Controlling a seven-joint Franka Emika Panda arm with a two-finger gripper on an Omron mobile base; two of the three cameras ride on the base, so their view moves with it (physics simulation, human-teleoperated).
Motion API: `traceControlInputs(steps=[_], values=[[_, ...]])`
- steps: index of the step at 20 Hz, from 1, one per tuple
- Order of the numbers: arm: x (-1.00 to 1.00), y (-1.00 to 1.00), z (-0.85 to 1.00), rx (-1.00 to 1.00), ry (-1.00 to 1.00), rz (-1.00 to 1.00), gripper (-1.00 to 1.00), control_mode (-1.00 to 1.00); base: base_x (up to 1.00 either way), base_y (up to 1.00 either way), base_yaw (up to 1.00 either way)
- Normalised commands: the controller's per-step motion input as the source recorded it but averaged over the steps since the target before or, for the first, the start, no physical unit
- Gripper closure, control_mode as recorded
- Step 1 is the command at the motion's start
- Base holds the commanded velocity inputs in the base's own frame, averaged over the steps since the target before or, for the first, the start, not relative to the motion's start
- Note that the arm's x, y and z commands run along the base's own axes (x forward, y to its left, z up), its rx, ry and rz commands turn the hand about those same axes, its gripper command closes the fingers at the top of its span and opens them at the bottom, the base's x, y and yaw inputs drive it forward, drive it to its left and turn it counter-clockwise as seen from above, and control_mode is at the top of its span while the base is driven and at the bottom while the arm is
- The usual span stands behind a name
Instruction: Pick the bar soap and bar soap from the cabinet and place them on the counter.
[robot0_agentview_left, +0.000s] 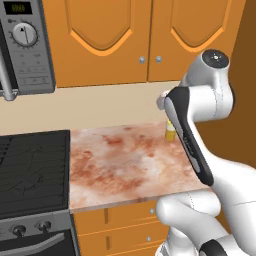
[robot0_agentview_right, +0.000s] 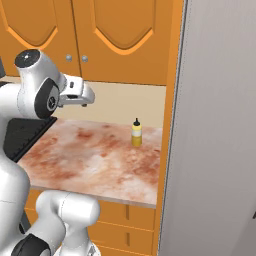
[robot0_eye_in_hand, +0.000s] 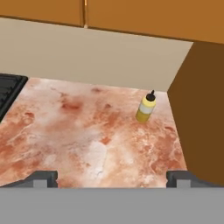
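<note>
Orange cabinet (robot0_agentview_left: 150, 40) across the top of frame, arched doors shut, both bar soaps presumably behind them and so unseen; mottled counter (robot0_agentview_left: 125, 165) mid-frame, carrying a yellow bottle (robot0_eye_in_hand: 146, 107) at right. Best next: raise gripper (robot0_eye_in_hand: 111, 177), jaws spread wide and empty, toward the silver knobs (robot0_agentview_left: 142, 59).
</note>
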Motion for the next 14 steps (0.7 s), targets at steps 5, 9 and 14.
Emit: traceControlInputs(steps=[5,9,14], values=[[-0.09,0.0,0.5,-0.03,-0.13,0.0,-1.0,-1.0,0.0,0.0,0.0],[-0.14,0.0,0.48,-0.04,-0.17,0.0,-1.0,-1.0,0.0,0.0,0.0],[-0.12,0.09,0.52,-0.05,-0.22,0.0,-1.0,-1.0,0.0,0.0,0.0]])
